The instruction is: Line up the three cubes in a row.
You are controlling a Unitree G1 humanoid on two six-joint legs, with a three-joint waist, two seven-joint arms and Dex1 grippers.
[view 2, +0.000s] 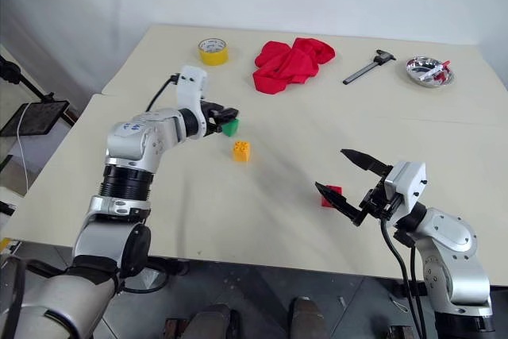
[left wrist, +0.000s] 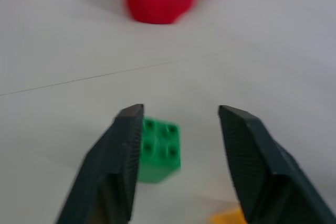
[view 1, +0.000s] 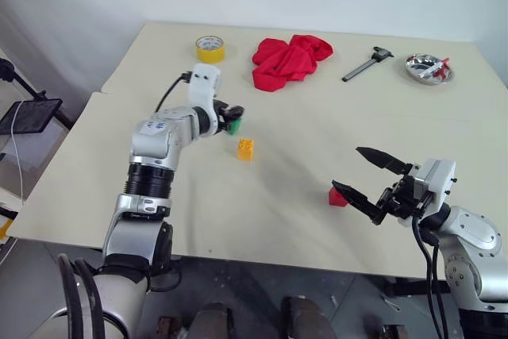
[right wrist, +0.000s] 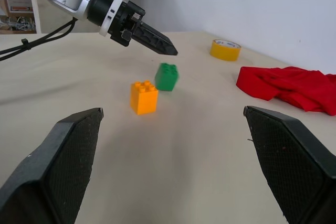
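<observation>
Across the beige table (view 1: 317, 220), the green cube (right wrist: 167, 76) sits just beside the orange-yellow cube (right wrist: 144, 97), the red cube (view 1: 337, 197) well apart. The left gripper (right wrist: 167, 49) hovers over the green cube, fingers parted, gripping nothing. The right gripper (view 1: 359, 175), spread wide and empty, has one finger by the red cube.

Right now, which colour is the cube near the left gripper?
Green cube, beside the left gripper; clearest in the right wrist view.

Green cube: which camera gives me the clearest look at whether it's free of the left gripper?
The right wrist view: the green cube sits on the table, apart from the left gripper above it. Left wrist view blurs it beside one finger; the head views show it partly hidden.
</observation>
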